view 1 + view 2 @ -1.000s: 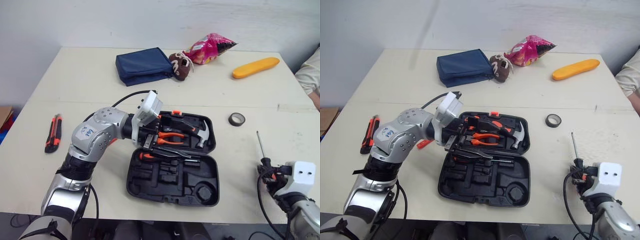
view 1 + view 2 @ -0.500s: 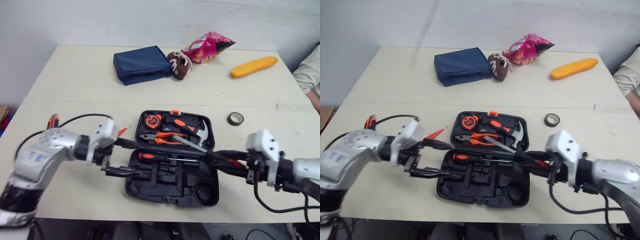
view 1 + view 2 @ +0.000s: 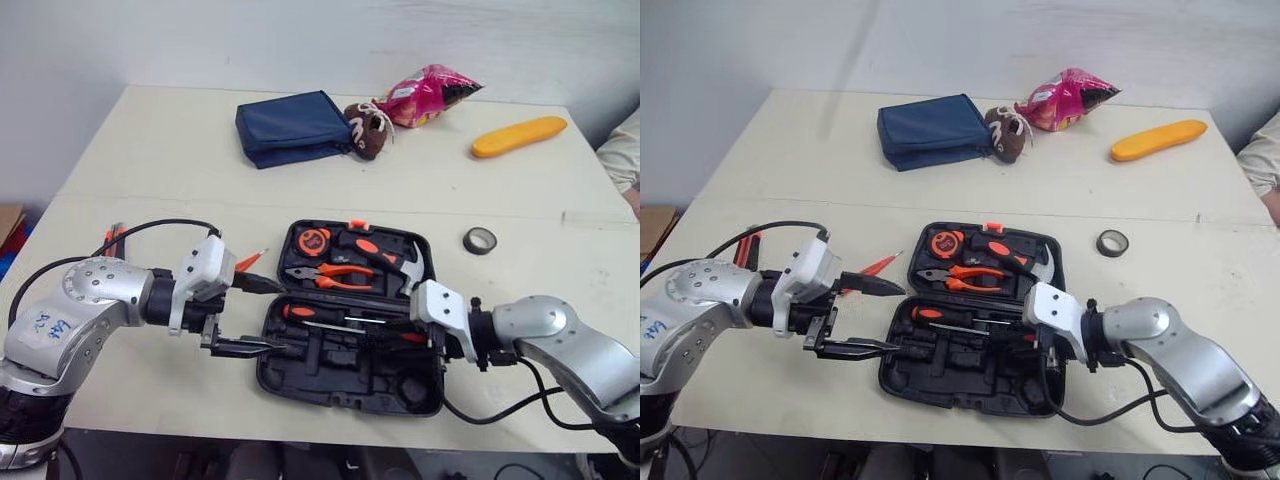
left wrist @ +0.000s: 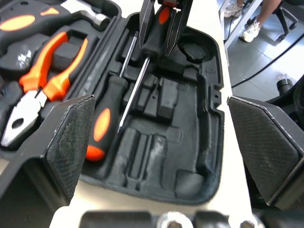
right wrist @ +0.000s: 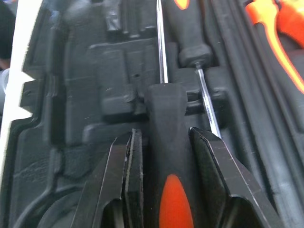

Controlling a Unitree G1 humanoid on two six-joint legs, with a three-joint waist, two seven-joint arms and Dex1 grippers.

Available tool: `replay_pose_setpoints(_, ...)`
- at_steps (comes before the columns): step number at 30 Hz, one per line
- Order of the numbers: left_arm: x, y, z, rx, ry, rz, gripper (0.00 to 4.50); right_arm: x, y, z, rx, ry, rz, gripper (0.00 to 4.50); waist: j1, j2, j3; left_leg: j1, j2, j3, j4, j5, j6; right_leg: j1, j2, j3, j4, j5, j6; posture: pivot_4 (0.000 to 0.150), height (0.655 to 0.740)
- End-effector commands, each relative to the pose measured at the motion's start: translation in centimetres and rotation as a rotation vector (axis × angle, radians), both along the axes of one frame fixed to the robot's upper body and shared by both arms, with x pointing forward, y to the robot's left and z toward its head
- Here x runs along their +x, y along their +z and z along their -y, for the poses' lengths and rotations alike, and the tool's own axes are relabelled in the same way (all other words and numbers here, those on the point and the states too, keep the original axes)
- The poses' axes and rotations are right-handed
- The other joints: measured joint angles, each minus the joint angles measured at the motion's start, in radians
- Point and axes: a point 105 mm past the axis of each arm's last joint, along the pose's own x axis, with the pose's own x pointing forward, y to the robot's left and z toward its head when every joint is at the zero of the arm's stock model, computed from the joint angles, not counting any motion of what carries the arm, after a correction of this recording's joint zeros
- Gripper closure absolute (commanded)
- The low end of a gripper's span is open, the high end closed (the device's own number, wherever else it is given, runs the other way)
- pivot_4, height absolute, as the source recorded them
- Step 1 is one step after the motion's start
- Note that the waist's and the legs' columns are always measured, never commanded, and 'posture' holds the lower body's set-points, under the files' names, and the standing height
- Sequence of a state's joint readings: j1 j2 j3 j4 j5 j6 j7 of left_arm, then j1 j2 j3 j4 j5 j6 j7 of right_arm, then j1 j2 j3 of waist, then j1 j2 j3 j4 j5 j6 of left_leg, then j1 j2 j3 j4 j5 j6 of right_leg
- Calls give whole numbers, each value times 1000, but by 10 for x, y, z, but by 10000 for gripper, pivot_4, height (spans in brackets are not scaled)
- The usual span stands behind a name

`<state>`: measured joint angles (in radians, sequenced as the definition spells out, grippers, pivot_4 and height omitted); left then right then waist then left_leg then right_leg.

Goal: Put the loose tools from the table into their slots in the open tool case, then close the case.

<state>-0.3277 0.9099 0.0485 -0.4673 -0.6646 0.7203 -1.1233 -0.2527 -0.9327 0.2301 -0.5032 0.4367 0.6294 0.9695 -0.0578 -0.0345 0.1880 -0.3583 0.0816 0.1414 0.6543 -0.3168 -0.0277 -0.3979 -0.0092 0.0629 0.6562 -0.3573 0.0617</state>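
The open black tool case lies at the table's middle, with pliers, a hammer and a tape measure in its far half. My right gripper is shut on a black and orange screwdriver, holding it low over the near half's slots, beside a second screwdriver seated there. My left gripper stands open at the case's left edge, nothing between its fingers. A utility knife lies at the left, partly behind my left arm. A thin red tool lies by the case.
A tape roll lies right of the case. At the back are a blue pouch, a brown toy shoe, a pink snack bag and an orange object. A person's sleeve shows at the right edge.
My right gripper took the screwdriver from the table's right side, carried it left and lowered it into the case's near half. My left gripper drew back from over the case to its left edge.
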Motion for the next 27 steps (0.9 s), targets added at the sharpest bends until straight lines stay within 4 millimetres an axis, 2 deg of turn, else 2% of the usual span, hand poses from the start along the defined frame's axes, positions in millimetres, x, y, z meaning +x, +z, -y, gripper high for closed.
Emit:
replay_pose_setpoints(1, -4, 4, 5, -9, -28, 16, 0, 1, 4, -2, -1, 17, 30, 34119, -1, 0, 0, 0, 0, 0, 0, 0, 0, 0, 0, 0, 0, 0, 0, 1500, 7400)
replay_pose_setpoints(11, -4, 4, 9, -23, -35, 22, 0, 1, 1, -2, -7, 23, 35, 34119, 0, 0, 0, 0, 0, 0, 3, 0, 0, 0, 0, 0, 2, 0, 0, 1500, 7400)
replay_pose_setpoints(13, -3, 4, 9, -23, -35, 24, 0, 2, 1, -3, -6, 23, 38, 23839, 1, 0, 0, 0, 0, 0, 3, 0, 0, 0, 0, 0, 2, 0, 0, 1500, 7400)
replay_pose_setpoints(14, -3, 5, 9, -24, -35, 24, 0, 4, 3, -3, 0, 12, 47, 21439, 1, 0, 0, 0, 0, 0, 3, 0, 0, 0, 0, 0, 3, 0, 0, 1500, 7400)
replay_pose_setpoints(15, -3, 5, 9, -24, -36, 25, 0, 6, 6, -4, 11, 2, 61, 17152, 1, 0, 0, 0, 0, 0, 3, 0, 0, 0, 0, 0, 3, 0, 0, 1500, 7400)
replay_pose_setpoints(17, -3, 6, 9, -23, -36, 26, 0, 6, 14, -6, 34, 0, 82, 6535, 1, 0, 0, 0, 0, 0, 3, 0, 0, 0, 0, 0, 3, 0, 0, 1500, 7400)
replay_pose_setpoints(19, -3, 6, 9, -23, -36, 26, 0, 3, 22, -10, 70, 17, 90, 528, 0, 0, 0, 0, 0, 0, 3, 0, 0, 0, 0, 0, 3, 0, 0, 1500, 7400)
replay_pose_setpoints(23, -3, 6, 9, -24, -37, 27, 0, 1, 31, -15, 138, 33, 102, 528, 1, 0, 0, 0, 0, 0, 4, 0, 0, 0, 0, 0, 3, 0, 0, 1500, 7400)
replay_pose_setpoints(25, -3, 6, 11, -28, -39, 28, 0, 4, 32, -21, 249, 24, 98, 528, 1, 0, 0, 0, 0, 0, 3, 0, 0, 0, 0, 0, 3, 0, 0, 1500, 7400)
replay_pose_setpoints(27, -3, 5, 13, -32, -44, 30, 0, 2, 27, -24, 333, 42, 86, 5553, 1, 0, 0, 0, 1, 0, 4, 0, 0, 0, 1, 0, 3, 0, 0, 1500, 7400)
